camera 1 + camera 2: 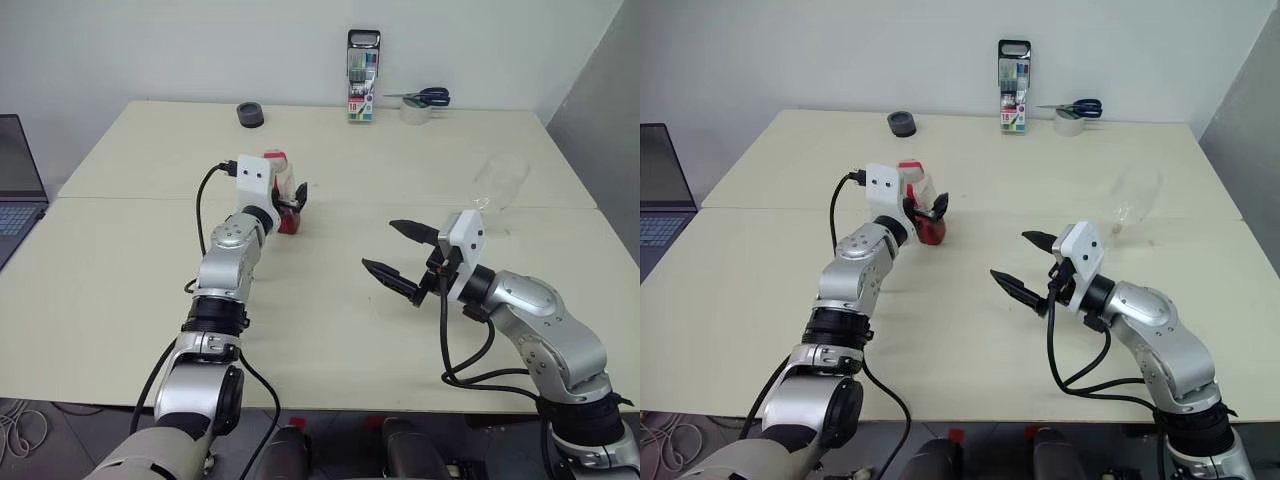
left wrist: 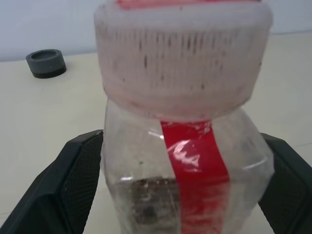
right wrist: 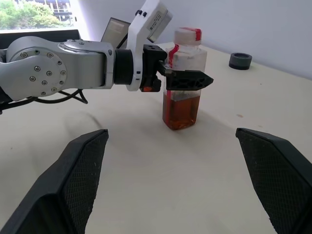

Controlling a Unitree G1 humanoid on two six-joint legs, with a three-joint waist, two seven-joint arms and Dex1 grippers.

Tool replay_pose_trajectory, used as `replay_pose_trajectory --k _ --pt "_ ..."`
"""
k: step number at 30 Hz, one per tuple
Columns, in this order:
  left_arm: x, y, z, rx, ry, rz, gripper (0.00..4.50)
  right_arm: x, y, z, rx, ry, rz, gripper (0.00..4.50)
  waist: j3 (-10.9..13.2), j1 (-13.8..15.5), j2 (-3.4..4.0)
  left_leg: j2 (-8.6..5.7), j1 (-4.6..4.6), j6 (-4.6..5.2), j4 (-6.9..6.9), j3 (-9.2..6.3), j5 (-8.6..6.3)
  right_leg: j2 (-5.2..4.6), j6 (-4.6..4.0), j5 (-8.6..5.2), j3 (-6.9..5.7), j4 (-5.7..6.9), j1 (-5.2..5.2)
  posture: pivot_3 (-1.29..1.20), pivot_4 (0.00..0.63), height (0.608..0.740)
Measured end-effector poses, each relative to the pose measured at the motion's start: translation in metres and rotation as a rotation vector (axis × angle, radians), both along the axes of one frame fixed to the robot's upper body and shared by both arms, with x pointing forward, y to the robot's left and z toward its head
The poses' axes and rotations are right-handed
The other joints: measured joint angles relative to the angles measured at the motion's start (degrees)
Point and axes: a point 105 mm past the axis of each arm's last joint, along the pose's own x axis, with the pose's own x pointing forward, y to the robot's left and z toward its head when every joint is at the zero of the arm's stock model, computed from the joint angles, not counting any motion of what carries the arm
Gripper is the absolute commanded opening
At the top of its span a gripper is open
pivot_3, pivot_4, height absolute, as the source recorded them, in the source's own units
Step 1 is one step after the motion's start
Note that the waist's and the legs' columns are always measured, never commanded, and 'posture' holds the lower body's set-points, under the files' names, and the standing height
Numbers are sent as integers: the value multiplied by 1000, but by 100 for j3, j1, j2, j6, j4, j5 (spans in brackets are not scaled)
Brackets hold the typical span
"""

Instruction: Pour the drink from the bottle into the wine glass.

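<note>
Left hand (image 1: 928, 212) open, extended; right hand (image 1: 1024, 262) open.

A small clear plastic bottle (image 3: 181, 80) with red label strip stands upright on the table, half filled with reddish-brown drink (image 3: 180, 111). A clear stemmed wine glass (image 1: 497, 186) is seen well apart.

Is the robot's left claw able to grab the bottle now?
Probably yes. The left claw is open with its fingers on either side of the bottle, below the cap, and nothing stands between them. It only needs to close.
</note>
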Motion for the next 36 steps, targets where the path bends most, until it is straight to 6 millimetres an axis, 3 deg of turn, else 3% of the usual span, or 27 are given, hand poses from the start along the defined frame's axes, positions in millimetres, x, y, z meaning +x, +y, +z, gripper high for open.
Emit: replay_pose_trajectory --k 10,19,28,36 --pt "1 1 1 18 -12 16 4489 0 0 0 -5 0 3 4500 0 0 0 0 -1 0 1 -1 0 0 0 0 -1 1 0 0 150 740" --pt "2 1 -1 15 -14 10 1846 0 -1 0 -6 -2 3 4500 0 -1 0 0 -1 -1 3 -1 1 0 0 0 -1 2 0 0 150 740" --pt "0 0 5 22 -54 -21 1768 0 -1 1 -6 -6 3 4500 0 -1 0 0 -11 -1 7 -3 1 0 0 0 -3 3 -7 0 150 740" --pt "-22 -15 -1 -2 -49 -203 1767 2 -3 3 -1 -14 -21 4500 0 -3 0 1 -28 -2 12 -2 1 -3 -1 1 -1 12 -28 0 150 740"
